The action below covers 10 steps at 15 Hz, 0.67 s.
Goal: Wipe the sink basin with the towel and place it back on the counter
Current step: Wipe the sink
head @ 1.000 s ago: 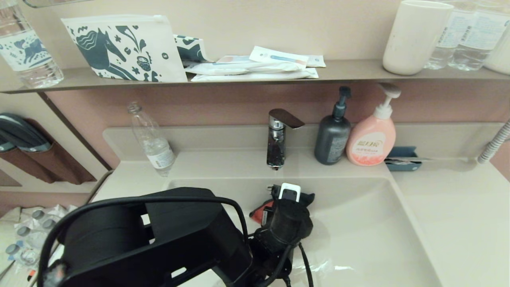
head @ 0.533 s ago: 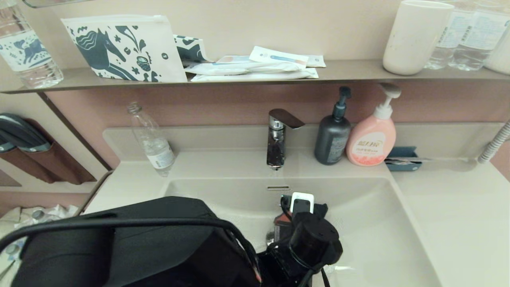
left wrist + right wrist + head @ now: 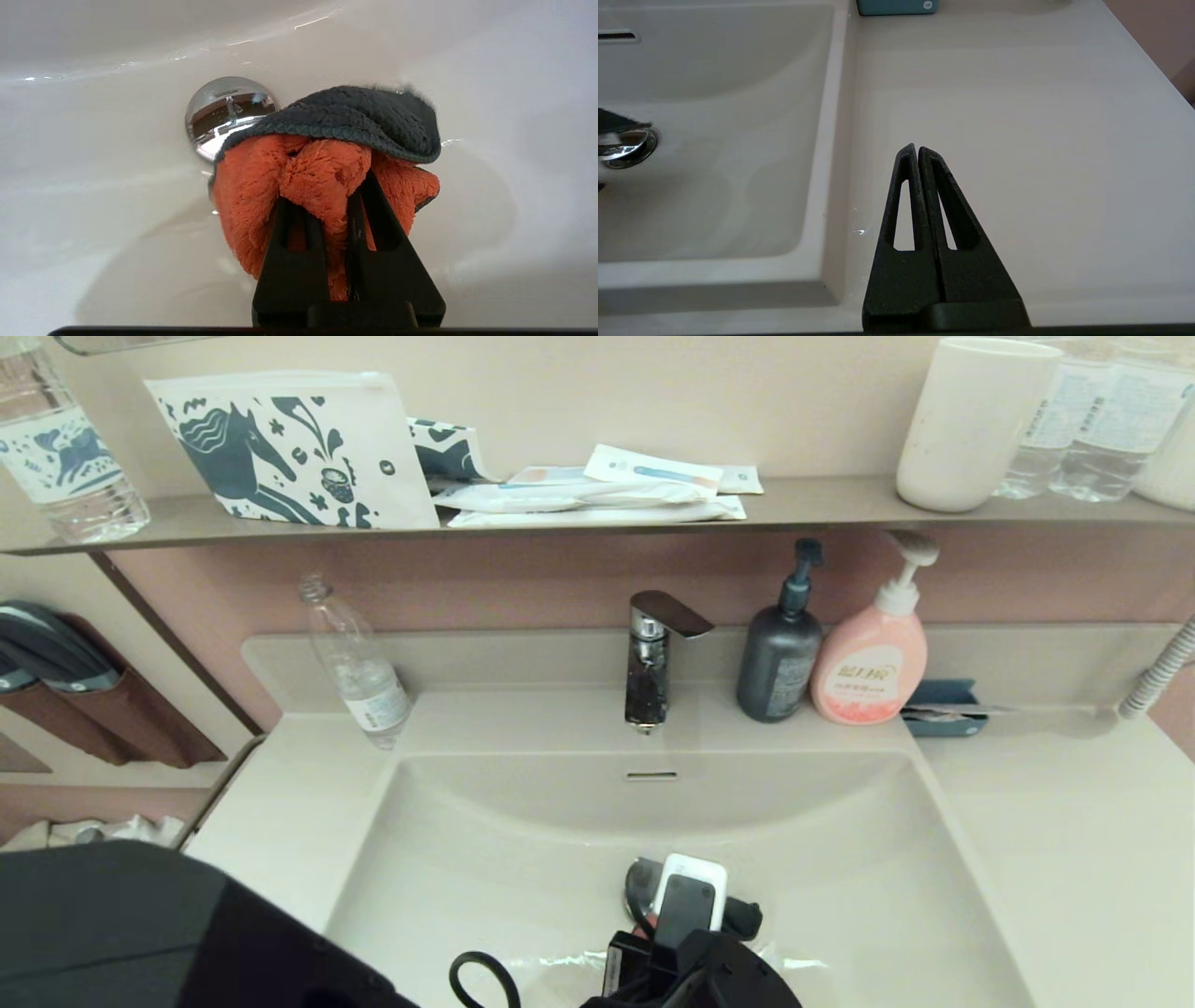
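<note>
One gripper works: left gripper (image 3: 338, 205) pinches towel (image 3: 327, 163) beside drain (image 3: 224, 114); right gripper (image 3: 917, 151), pressed together, hovers over counter (image 3: 1017, 116).

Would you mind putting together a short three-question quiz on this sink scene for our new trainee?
1. True or false: the left tool is shut on the towel.
2. Which fitting does the towel partly cover in the left wrist view? A) the tap B) the drain plug C) the overflow slot
3. Fill in: the right tool hangs shut over the ____.

Key:
1. True; the towel is pinched between its fingers, down in the sink basin.
2. B, the drain plug; the tap and the overflow slot are uncovered.
3. The counter, right of the basin.
</note>
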Available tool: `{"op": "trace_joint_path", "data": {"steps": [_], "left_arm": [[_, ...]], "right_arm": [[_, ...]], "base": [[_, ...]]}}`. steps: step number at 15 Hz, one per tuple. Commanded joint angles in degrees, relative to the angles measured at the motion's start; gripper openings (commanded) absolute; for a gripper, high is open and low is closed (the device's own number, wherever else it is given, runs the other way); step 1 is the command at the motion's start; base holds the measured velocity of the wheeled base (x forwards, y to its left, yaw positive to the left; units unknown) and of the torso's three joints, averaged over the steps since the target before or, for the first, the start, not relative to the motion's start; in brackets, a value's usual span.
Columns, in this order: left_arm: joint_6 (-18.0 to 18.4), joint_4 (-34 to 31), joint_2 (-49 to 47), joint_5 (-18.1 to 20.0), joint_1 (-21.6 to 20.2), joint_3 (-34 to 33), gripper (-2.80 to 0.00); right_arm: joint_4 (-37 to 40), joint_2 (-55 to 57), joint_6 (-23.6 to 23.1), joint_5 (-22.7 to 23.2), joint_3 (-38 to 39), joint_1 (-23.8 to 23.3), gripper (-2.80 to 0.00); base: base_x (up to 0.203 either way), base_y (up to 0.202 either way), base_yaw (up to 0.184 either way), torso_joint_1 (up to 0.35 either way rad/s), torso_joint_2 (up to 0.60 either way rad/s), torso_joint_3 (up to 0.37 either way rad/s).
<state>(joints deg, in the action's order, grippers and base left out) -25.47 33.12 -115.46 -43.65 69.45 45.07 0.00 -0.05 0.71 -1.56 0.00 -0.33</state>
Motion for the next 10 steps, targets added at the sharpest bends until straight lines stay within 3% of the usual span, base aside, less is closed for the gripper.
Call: {"op": "trace_joint_path", "data": {"steps": [1,6,10], "left_arm": [[0.35,-2.21,6.77,-0.67,0.52,-0.87,-2.8],[3.22,-7.54,12.81,0.49,-1.9,-0.15,-2.8],[10.09,-7.6,17.52,2.2,-4.64,1.06,-2.8]], "right_arm": [[0.0,0.05,0.0,-0.02,0.0,-0.02,-2.8],[0.0,0.05,0.0,-0.02,0.0,-0.02,-2.8],[0.0,0.05,0.0,-0.02,0.0,-0.02,-2.8]], "base": [[0.0,0.0,0.0,0.0,0.0,0.0],[0.0,0.0,0.0,0.0,0.0,0.0],[0.0,0.0,0.0,0.0,0.0,0.0]]}}
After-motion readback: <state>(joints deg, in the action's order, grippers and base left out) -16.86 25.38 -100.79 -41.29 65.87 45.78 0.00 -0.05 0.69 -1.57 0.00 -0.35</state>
